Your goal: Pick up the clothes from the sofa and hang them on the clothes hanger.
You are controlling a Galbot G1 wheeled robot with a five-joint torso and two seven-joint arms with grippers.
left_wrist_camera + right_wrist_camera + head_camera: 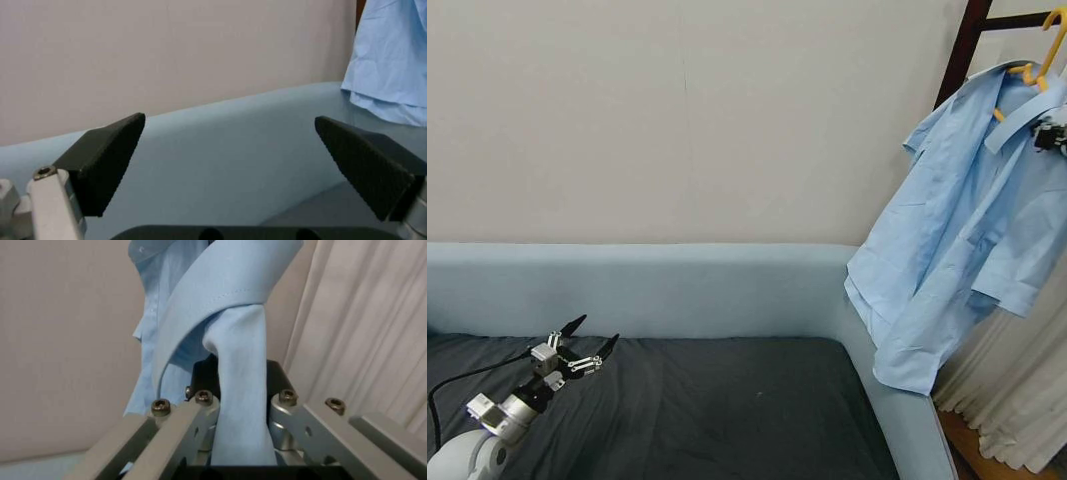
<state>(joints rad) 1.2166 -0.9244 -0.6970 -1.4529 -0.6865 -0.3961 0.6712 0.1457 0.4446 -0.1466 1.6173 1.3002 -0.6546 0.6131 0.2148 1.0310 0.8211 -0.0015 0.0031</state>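
One shirt (947,250) is pinched by the right end effector (1049,135), while left end effector (597,333) gapes empty.

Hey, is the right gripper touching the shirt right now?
Touching. The right wrist view shows a fold of the shirt pinched between the fingers of the right gripper.
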